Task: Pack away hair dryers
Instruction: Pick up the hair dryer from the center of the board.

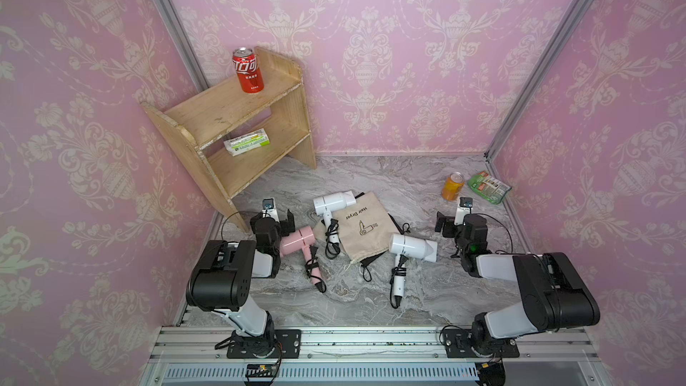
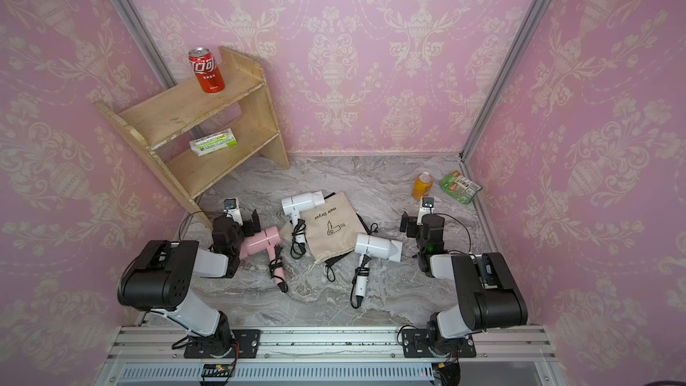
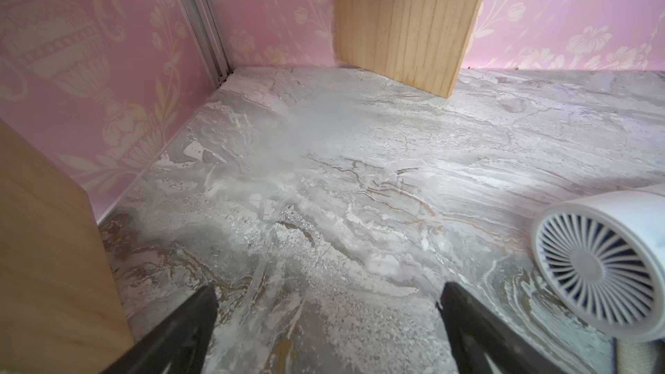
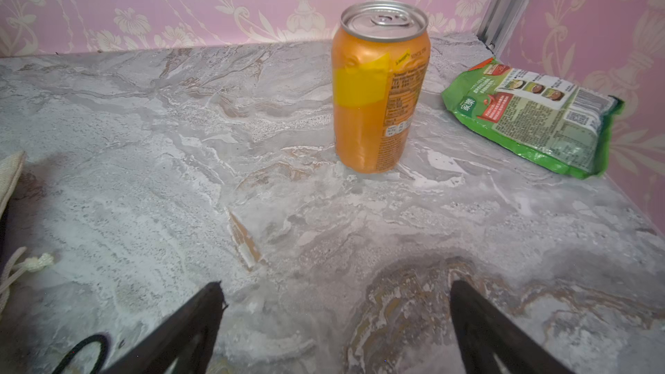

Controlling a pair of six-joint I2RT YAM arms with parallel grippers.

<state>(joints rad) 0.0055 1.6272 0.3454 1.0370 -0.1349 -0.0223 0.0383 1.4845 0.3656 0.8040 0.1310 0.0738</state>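
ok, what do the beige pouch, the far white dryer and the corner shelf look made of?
Beige drawstring pouch: coarse woven cloth, probably canvas or linen; matte, creased.
Far white hair dryer: hard plastic, smooth slight sheen, moulded rear grille.
Two-tier corner shelf: pale bare-looking wood, visible grain, chipped edges.

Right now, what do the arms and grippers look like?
The left arm and right arm have bulky black joint housings joined by white links, on black base plates. Thin black cables loop by each wrist. The left gripper and right gripper have slim black tapering fingers. A green light glows on the right arm.
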